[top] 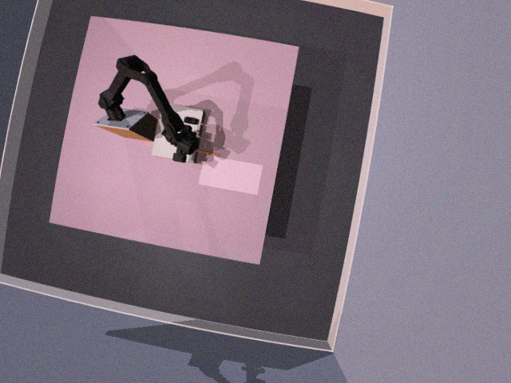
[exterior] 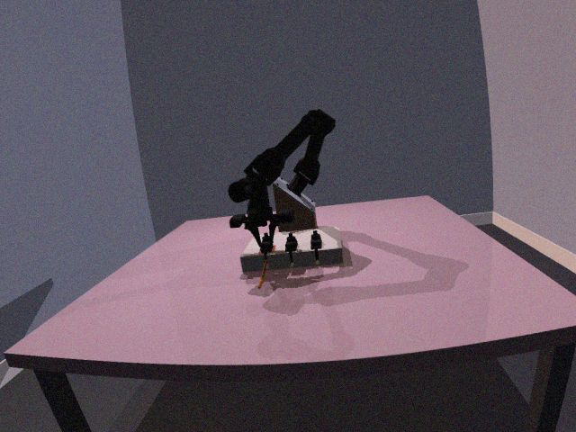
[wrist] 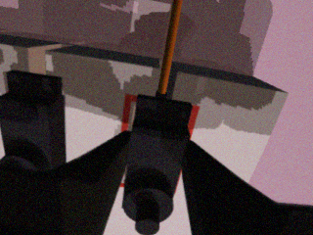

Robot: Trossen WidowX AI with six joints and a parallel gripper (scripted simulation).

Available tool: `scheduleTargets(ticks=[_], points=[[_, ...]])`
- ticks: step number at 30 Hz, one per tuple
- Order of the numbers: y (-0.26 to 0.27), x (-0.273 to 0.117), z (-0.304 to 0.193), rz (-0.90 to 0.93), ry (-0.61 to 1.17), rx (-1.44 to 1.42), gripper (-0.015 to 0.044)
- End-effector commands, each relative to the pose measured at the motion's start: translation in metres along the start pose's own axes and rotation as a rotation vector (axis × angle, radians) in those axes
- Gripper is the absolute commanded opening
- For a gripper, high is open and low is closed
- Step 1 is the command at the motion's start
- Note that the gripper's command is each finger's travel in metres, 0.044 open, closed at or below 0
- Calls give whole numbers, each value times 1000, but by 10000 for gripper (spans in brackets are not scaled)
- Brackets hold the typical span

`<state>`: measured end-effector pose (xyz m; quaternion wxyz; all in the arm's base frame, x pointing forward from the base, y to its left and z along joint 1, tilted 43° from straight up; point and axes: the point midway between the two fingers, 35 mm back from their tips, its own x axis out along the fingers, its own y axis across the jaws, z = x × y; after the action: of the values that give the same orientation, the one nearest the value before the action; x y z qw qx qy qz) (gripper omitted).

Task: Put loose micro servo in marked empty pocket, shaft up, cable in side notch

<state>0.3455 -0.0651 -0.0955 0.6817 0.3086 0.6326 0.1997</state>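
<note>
My gripper (wrist: 156, 142) (exterior: 265, 238) (top: 181, 153) is shut on the black micro servo (wrist: 156, 166) (exterior: 265, 243), its output shaft pointing up toward the wrist camera. The servo sits over the red-marked pocket (wrist: 126, 114) at the left front end of the white deck (wrist: 230, 147) (exterior: 328, 255) (top: 163, 149). The red outline shows only at the servo's sides. I cannot tell whether the ears lie flat. The orange cable (wrist: 171, 44) (exterior: 262, 273) (top: 209, 153) runs from the servo over the deck's front edge onto the table.
Two more black servos (exterior: 291, 242) (exterior: 316, 239) sit seated in the deck to the right; one also shows in the wrist view (wrist: 34, 115). The arm's wedge-shaped base mount (exterior: 297, 209) (top: 138, 124) stands just behind the deck. A pale rectangle (top: 231, 177) marks the pink table.
</note>
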Motion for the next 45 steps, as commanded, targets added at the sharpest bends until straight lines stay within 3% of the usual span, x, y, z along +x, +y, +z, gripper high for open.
scheduleTargets(ticks=[1, 8, 15, 25, 29, 35, 40, 45], points=[[0, 3, 0, 4, -3, 4, 0], [0, 10, 0, 5, -3, 4, 0], [0, 8, 0, 5, -3, 4, 184], [0, -27, -6, 3, -2, 5, 187], [-4, -43, -27, 0, -7, 11, 292], [-2, -89, -109, 0, 1, 9, 440], [-2, -93, -111, 0, 1, 9, 440], [-3, -131, -111, -2, -12, 20, 440]])
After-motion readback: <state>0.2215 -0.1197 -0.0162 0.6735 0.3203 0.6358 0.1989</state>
